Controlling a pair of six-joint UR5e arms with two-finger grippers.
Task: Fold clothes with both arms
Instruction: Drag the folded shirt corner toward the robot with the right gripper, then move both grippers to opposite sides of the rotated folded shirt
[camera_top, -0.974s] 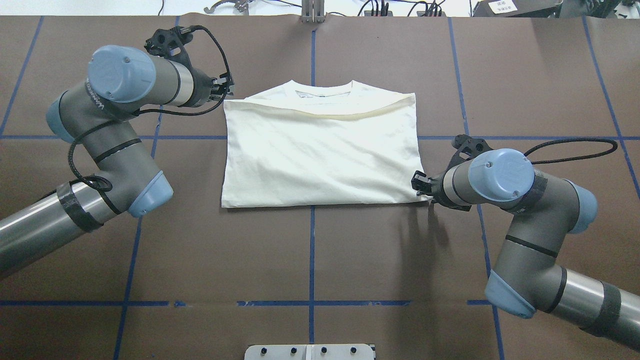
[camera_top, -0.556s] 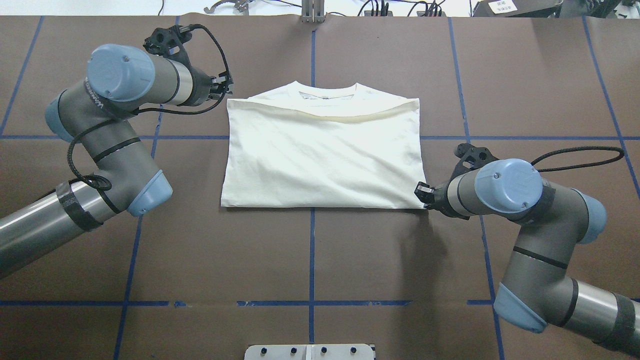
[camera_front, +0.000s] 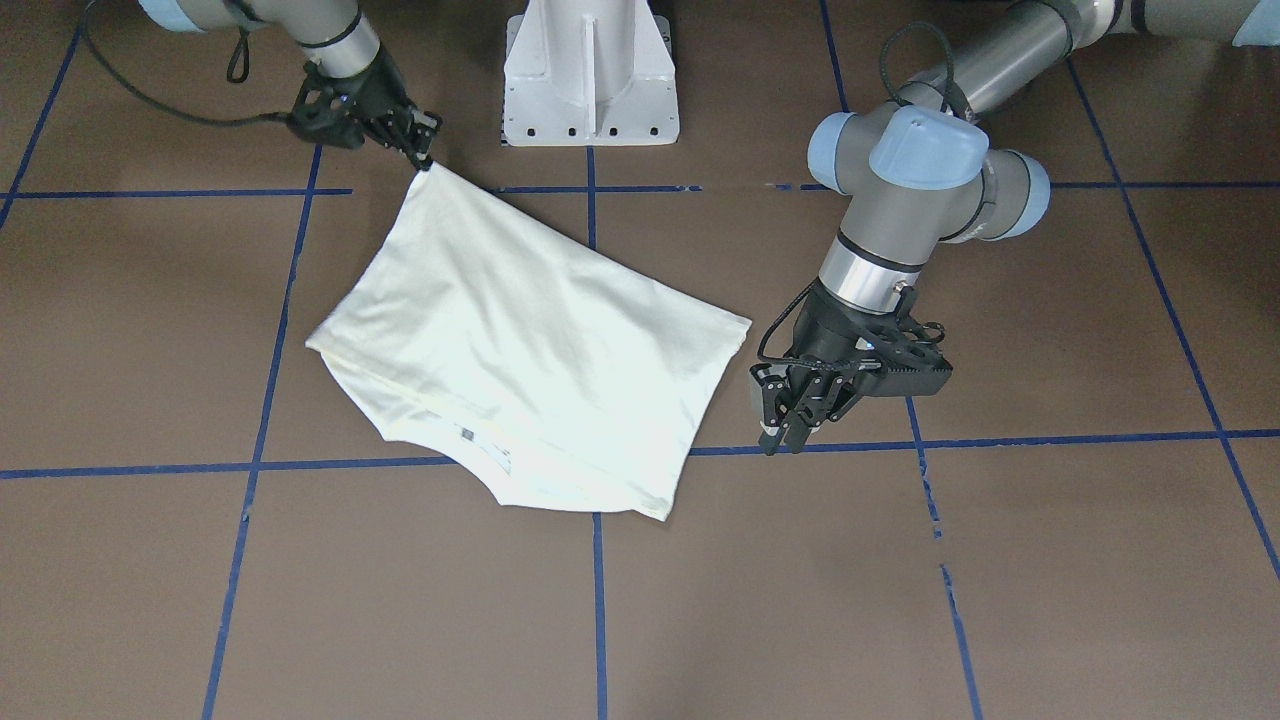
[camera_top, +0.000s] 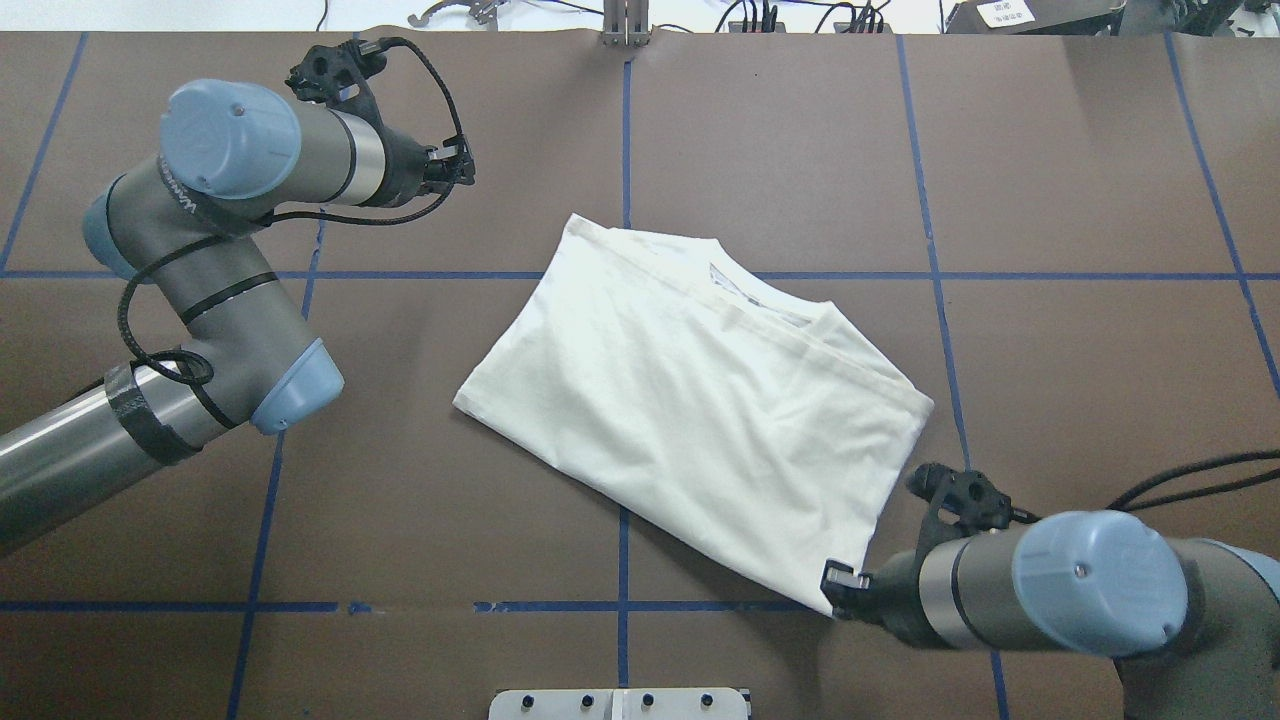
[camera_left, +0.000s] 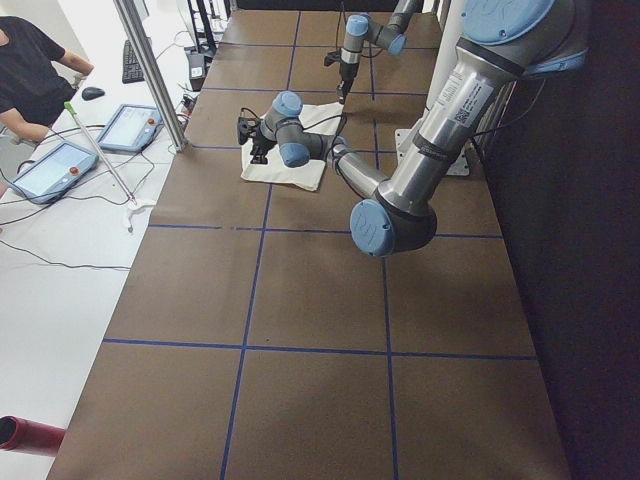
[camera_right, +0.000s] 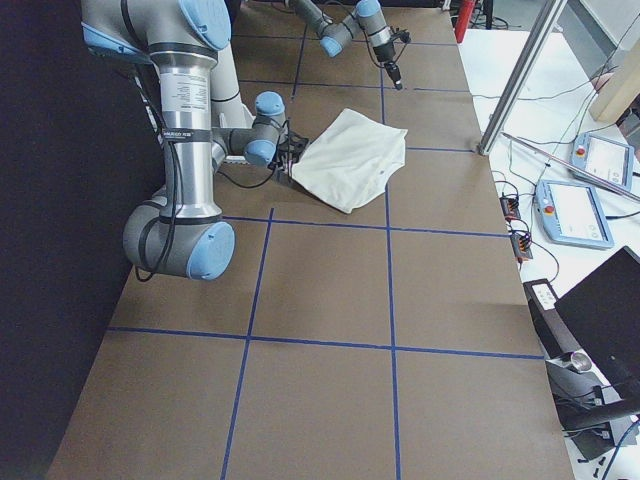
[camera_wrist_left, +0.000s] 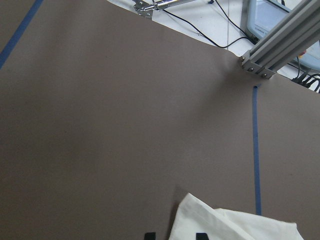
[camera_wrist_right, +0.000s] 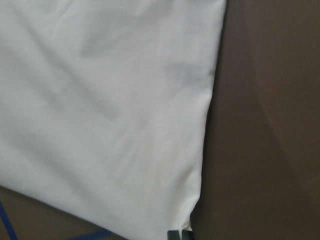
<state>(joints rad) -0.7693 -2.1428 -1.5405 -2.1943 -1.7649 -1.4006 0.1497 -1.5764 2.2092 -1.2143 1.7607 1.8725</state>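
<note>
Shirt (camera_top: 690, 400), cream and folded into a rough rectangle, lies askew mid-table (camera_top: 400, 520), plain side up, its ribbed neckline (camera_top: 745, 285) peeking past the fold. The right gripper (camera_front: 424, 160) pinches the corner nearest the robot. The left gripper (camera_front: 785, 430) hangs with fingers parted near the opposite corner, touching nothing. The neck label (camera_front: 467, 433) is too small to read.

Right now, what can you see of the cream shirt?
The shirt is pale cream, soft cotton-looking cloth, folded into a rough rectangle, plain side up. Its neckline peeks out at the far edge. It lies slanted on the brown table. The right hand pinches one near corner; the left hand touches nothing.
</note>
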